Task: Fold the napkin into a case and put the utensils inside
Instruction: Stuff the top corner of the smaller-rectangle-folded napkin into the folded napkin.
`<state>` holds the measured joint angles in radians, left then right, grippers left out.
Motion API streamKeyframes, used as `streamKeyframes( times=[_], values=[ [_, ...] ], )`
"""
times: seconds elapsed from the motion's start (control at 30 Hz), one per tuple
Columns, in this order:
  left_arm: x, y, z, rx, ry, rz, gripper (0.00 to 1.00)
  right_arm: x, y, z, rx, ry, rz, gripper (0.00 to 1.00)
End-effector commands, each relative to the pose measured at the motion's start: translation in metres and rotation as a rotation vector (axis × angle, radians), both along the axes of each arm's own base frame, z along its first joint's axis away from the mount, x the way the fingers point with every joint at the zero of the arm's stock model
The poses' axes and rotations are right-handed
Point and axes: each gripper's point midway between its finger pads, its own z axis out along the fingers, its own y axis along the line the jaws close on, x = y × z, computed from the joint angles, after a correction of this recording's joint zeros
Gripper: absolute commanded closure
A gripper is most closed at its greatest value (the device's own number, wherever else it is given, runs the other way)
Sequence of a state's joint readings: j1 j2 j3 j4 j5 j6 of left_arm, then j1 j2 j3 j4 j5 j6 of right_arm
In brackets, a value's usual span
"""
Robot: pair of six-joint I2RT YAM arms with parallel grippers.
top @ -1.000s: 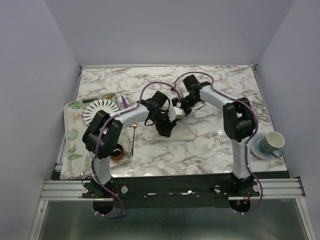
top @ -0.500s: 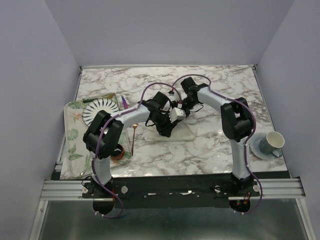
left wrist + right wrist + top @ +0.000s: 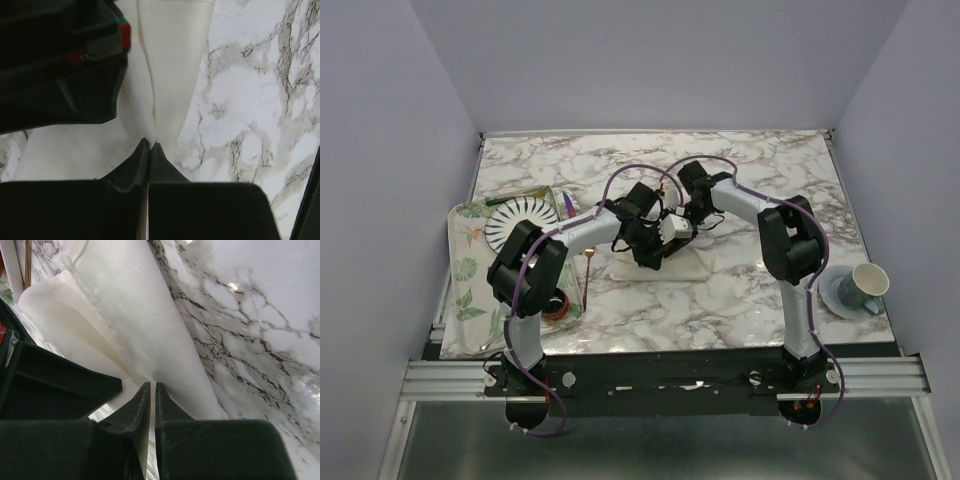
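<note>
The cream napkin lies folded on the marble at the table's middle, mostly hidden under both arms. My left gripper is shut on a pinched fold of the napkin. My right gripper is shut on the napkin's folded edge, close beside the left one. In the top view the two grippers meet over the cloth. The purple-blue utensil lies by the striped plate. The copper-gold fork lies at the tray's right edge.
A leaf-patterned tray at the left holds a white plate with black radial stripes and a small brown bowl. A cup on a saucer stands at the right front. The table's edge runs along the front.
My right gripper has moved slightly toward the front, bringing its napkin edge with it. The left arm has shifted only slightly.
</note>
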<state>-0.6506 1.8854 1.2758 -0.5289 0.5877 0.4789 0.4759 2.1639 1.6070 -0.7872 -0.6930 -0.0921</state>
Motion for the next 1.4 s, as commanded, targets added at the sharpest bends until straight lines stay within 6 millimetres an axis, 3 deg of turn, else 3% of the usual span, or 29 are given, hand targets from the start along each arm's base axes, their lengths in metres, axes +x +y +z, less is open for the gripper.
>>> streamKeyframes(
  times=[0.0,0.27,0.43,0.6,0.87,1.03,1.37],
  values=[
    [0.007,-0.007,0.007,0.001,-0.009,0.008,0.99,-0.019,0.006,-0.005,0.020,0.042,0.048,0.86],
    [0.012,-0.010,0.008,0.009,-0.019,-0.013,0.99,-0.027,0.010,0.000,0.031,0.041,0.068,0.90],
    [0.005,-0.005,0.003,0.022,0.000,-0.033,0.99,0.001,0.012,0.029,0.024,-0.071,0.049,0.84],
    [0.001,-0.003,0.001,0.023,0.012,-0.036,1.00,0.020,0.005,0.041,0.004,-0.136,0.042,0.76],
    [0.003,-0.005,0.001,0.019,0.006,-0.038,1.00,0.033,-0.009,0.019,-0.084,-0.164,0.050,0.57],
    [0.003,-0.005,0.002,0.016,0.005,-0.045,1.00,0.039,-0.014,0.001,-0.130,-0.159,0.042,0.57],
    [0.001,-0.004,0.000,0.016,0.006,-0.046,0.99,0.040,-0.019,-0.003,-0.151,-0.187,0.053,0.57]
  ],
)
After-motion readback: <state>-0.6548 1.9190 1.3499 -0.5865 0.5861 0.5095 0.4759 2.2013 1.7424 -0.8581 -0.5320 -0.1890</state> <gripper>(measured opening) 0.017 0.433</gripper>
